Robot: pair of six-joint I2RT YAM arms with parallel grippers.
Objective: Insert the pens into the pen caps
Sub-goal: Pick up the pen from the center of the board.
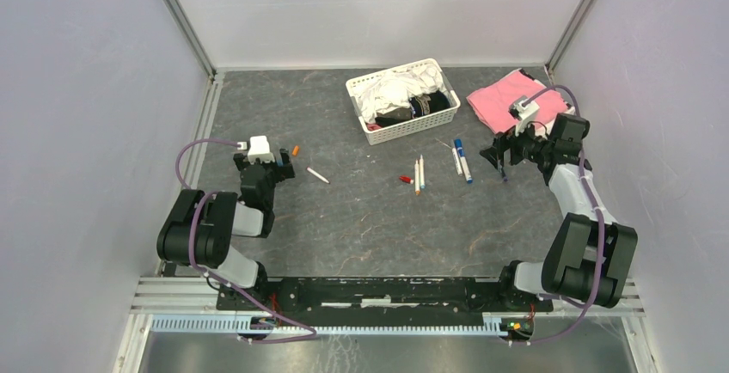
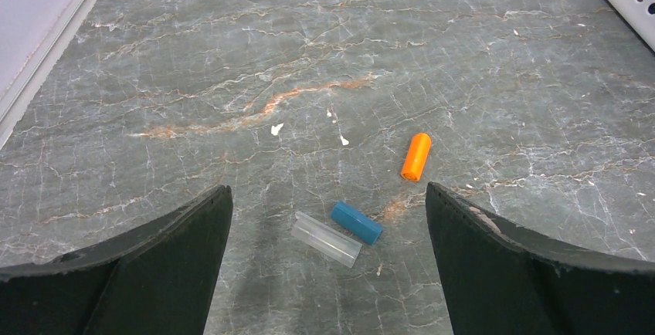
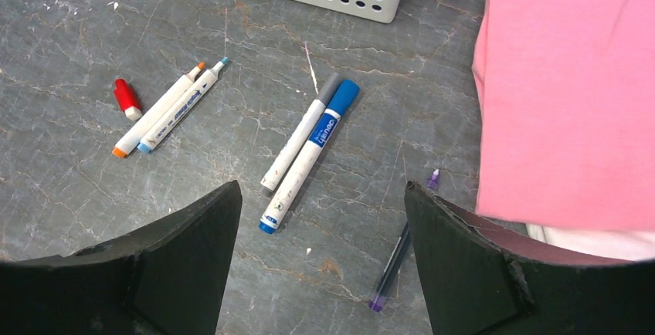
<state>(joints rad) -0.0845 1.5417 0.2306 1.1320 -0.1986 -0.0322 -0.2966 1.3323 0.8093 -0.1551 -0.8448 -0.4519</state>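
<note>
My left gripper (image 2: 327,188) hangs open over the table. A blue cap (image 2: 356,222) and a clear cap (image 2: 326,239) lie side by side between its fingers, untouched. An orange cap (image 2: 416,157) lies just beyond. A white pen with a red end (image 1: 317,175) rests to the right of that gripper. My right gripper (image 3: 322,186) is open and empty. Ahead of it lie a grey-capped pen (image 3: 300,132) and a blue-capped pen (image 3: 309,153). A dark purple-ended pen (image 3: 398,254) sits by its right finger. Farther left are two white pens (image 3: 170,109) and a red cap (image 3: 127,99).
A white perforated basket (image 1: 404,132) of cloths stands at the back centre. A pink cloth (image 1: 503,102) lies at the back right, close to the right gripper. Metal frame posts and white walls bound the table.
</note>
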